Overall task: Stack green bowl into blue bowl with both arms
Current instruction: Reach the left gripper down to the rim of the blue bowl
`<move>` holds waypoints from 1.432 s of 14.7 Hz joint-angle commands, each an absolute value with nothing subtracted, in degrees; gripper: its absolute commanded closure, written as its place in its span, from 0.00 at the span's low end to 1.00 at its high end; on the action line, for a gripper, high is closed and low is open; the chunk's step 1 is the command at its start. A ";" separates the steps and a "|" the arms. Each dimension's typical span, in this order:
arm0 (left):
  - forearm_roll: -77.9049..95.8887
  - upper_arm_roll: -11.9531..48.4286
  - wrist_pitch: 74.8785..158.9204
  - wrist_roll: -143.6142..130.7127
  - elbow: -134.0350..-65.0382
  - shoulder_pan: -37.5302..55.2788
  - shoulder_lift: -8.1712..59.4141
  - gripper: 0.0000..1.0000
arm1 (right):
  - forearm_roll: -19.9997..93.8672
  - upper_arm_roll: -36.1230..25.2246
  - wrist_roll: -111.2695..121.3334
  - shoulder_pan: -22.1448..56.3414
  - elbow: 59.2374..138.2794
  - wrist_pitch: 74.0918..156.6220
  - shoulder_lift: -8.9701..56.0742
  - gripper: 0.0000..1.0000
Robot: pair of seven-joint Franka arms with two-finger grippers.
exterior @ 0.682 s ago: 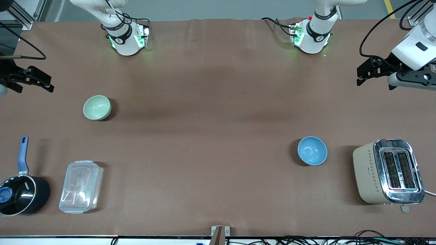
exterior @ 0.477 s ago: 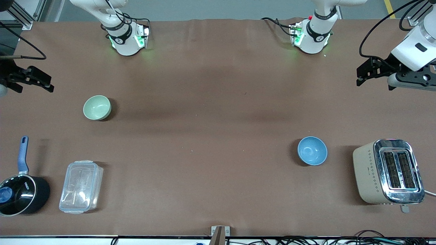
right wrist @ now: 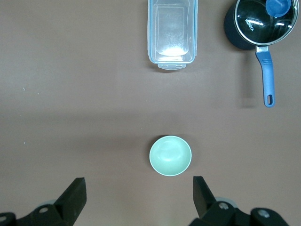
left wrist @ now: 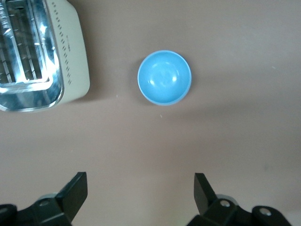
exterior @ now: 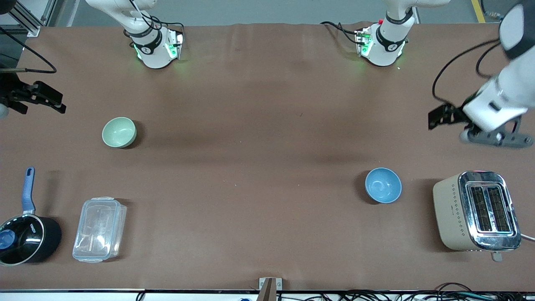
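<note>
The pale green bowl [exterior: 119,132] sits upright on the brown table toward the right arm's end; it also shows in the right wrist view [right wrist: 170,155]. The sky-blue bowl [exterior: 383,185] sits upright toward the left arm's end, beside the toaster, and shows in the left wrist view [left wrist: 164,77]. My left gripper [exterior: 438,118] hangs open and empty in the air over bare table near the toaster; its jaws [left wrist: 140,188] stand wide apart. My right gripper [exterior: 49,101] [right wrist: 139,193] hangs open and empty over the table's edge at the right arm's end, apart from the green bowl.
A beige and chrome toaster [exterior: 476,211] stands at the left arm's end, near the front camera. A black saucepan with a blue handle [exterior: 25,240] and a clear plastic lidded box [exterior: 99,229] stand near the front camera at the right arm's end.
My left arm has swung down the front view, so its gripper is now over table closer to the toaster and blue bowl. The right arm has hardly moved. Both bowls are still.
</note>
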State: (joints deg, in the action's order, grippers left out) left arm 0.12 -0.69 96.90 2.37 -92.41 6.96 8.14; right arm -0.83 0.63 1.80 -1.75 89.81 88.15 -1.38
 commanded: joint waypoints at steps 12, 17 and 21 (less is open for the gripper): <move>0.26 -0.18 127.97 3.25 -99.76 4.22 32.60 0.19 | -0.79 0.62 2.46 -2.02 90.88 89.21 -2.29 0.00; 0.70 -0.09 128.14 2.81 -99.58 4.66 34.27 0.65 | -0.79 0.62 2.46 -1.93 90.88 89.12 -2.37 0.00; 0.79 0.00 129.02 2.64 -99.14 4.74 36.03 0.91 | -0.79 0.70 2.46 -2.02 90.88 89.21 -2.37 0.00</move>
State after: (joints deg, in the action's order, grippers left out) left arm 0.12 -0.27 128.40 2.69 -99.86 4.65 35.19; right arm -0.83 0.61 1.81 -1.75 89.81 88.66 -1.38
